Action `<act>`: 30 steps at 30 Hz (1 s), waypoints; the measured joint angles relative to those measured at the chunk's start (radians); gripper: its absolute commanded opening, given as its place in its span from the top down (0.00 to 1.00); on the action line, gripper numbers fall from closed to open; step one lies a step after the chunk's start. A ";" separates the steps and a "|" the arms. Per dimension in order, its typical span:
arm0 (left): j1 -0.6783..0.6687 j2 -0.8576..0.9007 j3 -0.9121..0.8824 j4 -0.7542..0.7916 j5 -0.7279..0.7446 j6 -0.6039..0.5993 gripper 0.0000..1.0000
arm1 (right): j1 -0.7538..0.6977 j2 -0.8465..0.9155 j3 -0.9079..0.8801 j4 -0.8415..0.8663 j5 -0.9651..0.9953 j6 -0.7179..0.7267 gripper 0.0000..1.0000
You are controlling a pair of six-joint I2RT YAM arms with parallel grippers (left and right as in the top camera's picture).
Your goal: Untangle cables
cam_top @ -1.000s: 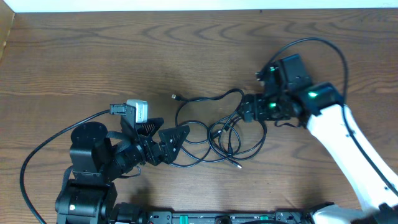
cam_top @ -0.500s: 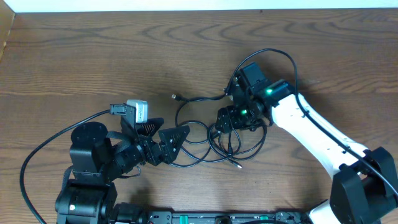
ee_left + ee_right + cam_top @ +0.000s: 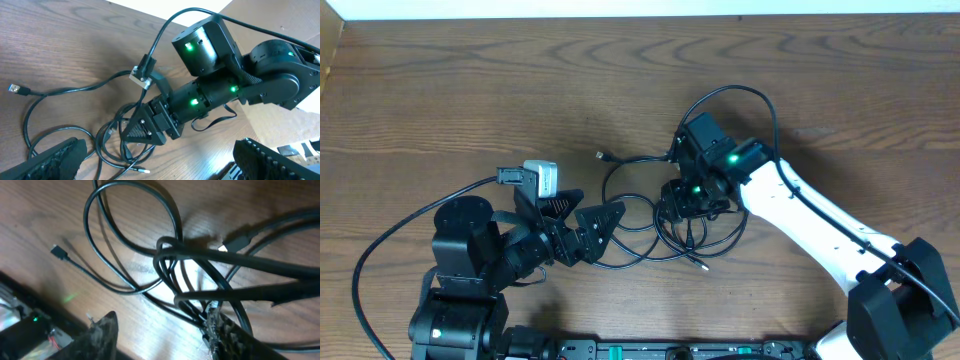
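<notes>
The cables (image 3: 668, 228) are thin black cords lying in overlapping loops and a small knot at the table's middle, with one plug end (image 3: 601, 155) pointing to the back left. My right gripper (image 3: 680, 195) is open and low over the knot. In the right wrist view (image 3: 160, 340) several strands (image 3: 170, 250) cross just ahead of its fingers, and some touch the right finger. My left gripper (image 3: 585, 222) is open and empty at the left edge of the loops. The left wrist view shows it (image 3: 160, 167) facing the cables (image 3: 112, 145) and the right gripper (image 3: 150, 127).
The right arm's thick wire (image 3: 740, 95) arches above its wrist. The left arm's wire (image 3: 380, 250) curves above the table at front left. A white-topped camera mount (image 3: 542, 178) sits on the left wrist. The wooden table (image 3: 470, 90) ends at a white strip at the back.
My right gripper has moved left, from the right end of the cable bunch to directly over the knot. The left arm and the cable loops have not visibly moved.
</notes>
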 measured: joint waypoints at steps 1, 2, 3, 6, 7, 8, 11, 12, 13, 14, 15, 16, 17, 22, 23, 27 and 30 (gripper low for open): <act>0.000 0.000 0.000 0.000 0.000 0.000 0.02 | 0.005 0.002 0.000 0.004 0.006 0.005 0.53; 0.000 0.000 0.000 0.000 0.000 0.000 0.02 | 0.008 0.005 0.000 0.006 0.013 0.008 0.54; 0.000 0.000 0.000 0.000 0.000 0.000 0.02 | 0.013 0.007 0.000 0.009 0.019 0.012 0.54; 0.000 0.000 0.000 0.000 0.000 0.000 0.02 | 0.020 0.021 0.000 0.019 0.027 0.024 0.55; 0.000 0.000 0.000 0.000 0.000 0.000 0.02 | 0.021 0.028 0.000 0.022 0.028 0.025 0.56; 0.000 0.000 0.000 0.000 0.000 0.000 0.02 | 0.022 0.036 0.000 0.026 0.032 0.027 0.57; 0.000 0.000 0.000 0.000 0.000 0.000 0.02 | 0.022 0.071 0.000 0.049 0.040 0.031 0.70; 0.000 0.000 0.000 0.000 0.000 0.000 0.02 | 0.022 0.085 -0.001 0.056 0.042 0.032 0.74; 0.000 0.000 0.000 0.000 0.000 0.000 0.02 | 0.022 0.097 -0.001 0.061 0.043 0.033 0.75; 0.000 0.000 0.000 0.000 0.000 0.000 0.02 | 0.022 0.111 -0.002 0.068 0.045 0.031 0.78; 0.000 0.000 0.000 0.000 0.000 0.000 0.02 | 0.022 0.122 -0.002 0.076 0.047 0.029 0.79; 0.000 0.000 0.000 0.000 0.000 0.000 0.02 | 0.022 0.136 -0.002 0.083 0.046 0.027 0.79; 0.000 0.000 0.000 0.000 0.000 0.000 0.02 | 0.022 0.144 -0.002 0.086 0.047 0.022 0.80; 0.000 0.000 0.000 0.000 0.000 0.000 0.02 | 0.022 0.160 -0.002 0.089 0.074 0.003 0.80; 0.000 0.000 0.000 0.000 0.000 0.000 0.02 | 0.022 0.160 -0.002 0.090 0.084 0.000 0.80; 0.000 0.000 0.000 0.000 0.000 0.000 0.02 | 0.022 0.160 -0.002 0.096 0.108 -0.023 0.82; 0.000 0.000 0.000 0.000 0.000 0.000 0.02 | 0.022 0.160 -0.010 0.138 0.114 -0.044 0.86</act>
